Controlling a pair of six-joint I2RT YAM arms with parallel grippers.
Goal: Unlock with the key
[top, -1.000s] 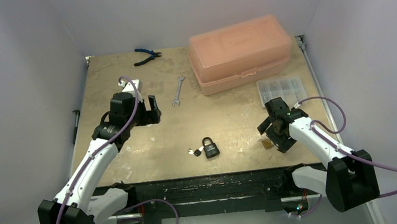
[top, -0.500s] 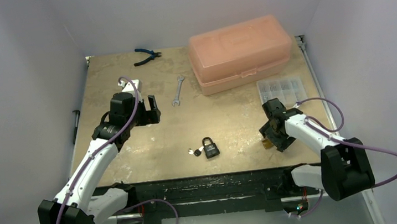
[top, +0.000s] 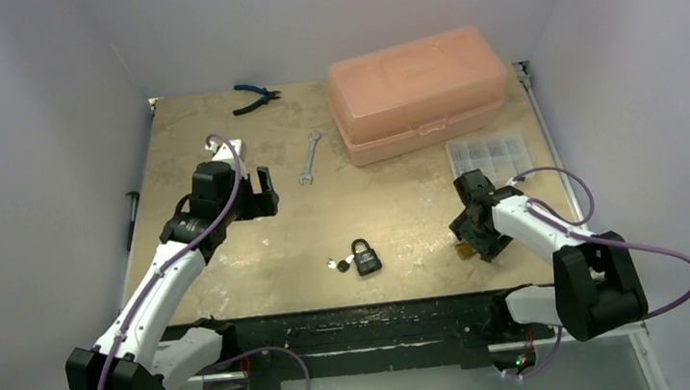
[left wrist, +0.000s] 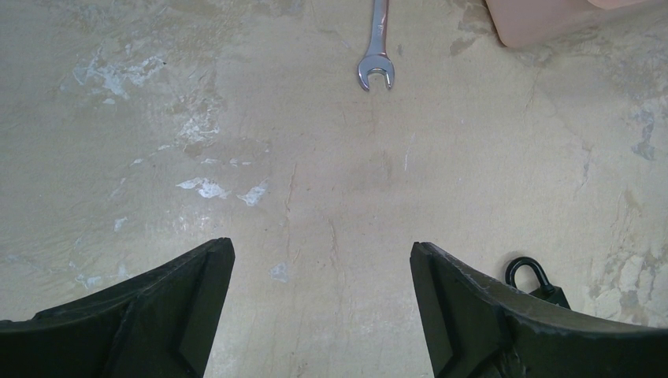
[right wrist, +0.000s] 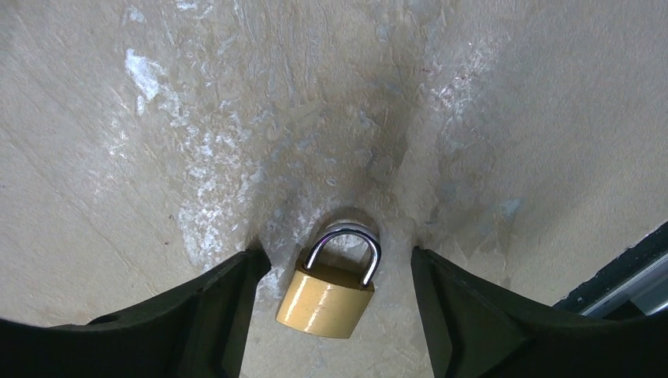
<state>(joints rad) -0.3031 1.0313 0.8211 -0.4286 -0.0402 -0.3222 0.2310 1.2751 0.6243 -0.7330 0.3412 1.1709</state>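
Padlocks, two of them, lie on the tan surface. The black padlock sits at 6 o'clock, close to the near edge, with its shackle pointing to 12 o'clock. The keys lie just beside it at its 9 o'clock; whether they touch it cannot be told. The brass padlock lies flat at about 4 o'clock on the surface, also near the near edge and well apart from the black one. In the right wrist view its silver shackle is closed and points to 12 o'clock in that frame.

The right jaws stand open, low over the surface, one finger on each side of the brass padlock. A gap shows between the lock and the finger at its 3 o'clock. The finger at its 9 o'clock is just beside the body, contact unclear. The left jaws stand wide open with nothing between them, at about 10 o'clock on the surface, well apart from both padlocks. The left wrist view shows the black padlock's shackle peeking past one finger at 4 o'clock in that frame.

A wrench lies toward 12 o'clock of centre. Blue-handled pliers lie at 11 o'clock by the far edge. A pink plastic toolbox sits at 1 o'clock with its lid shut. A clear compartment box sits at 2 o'clock, just beside the toolbox.
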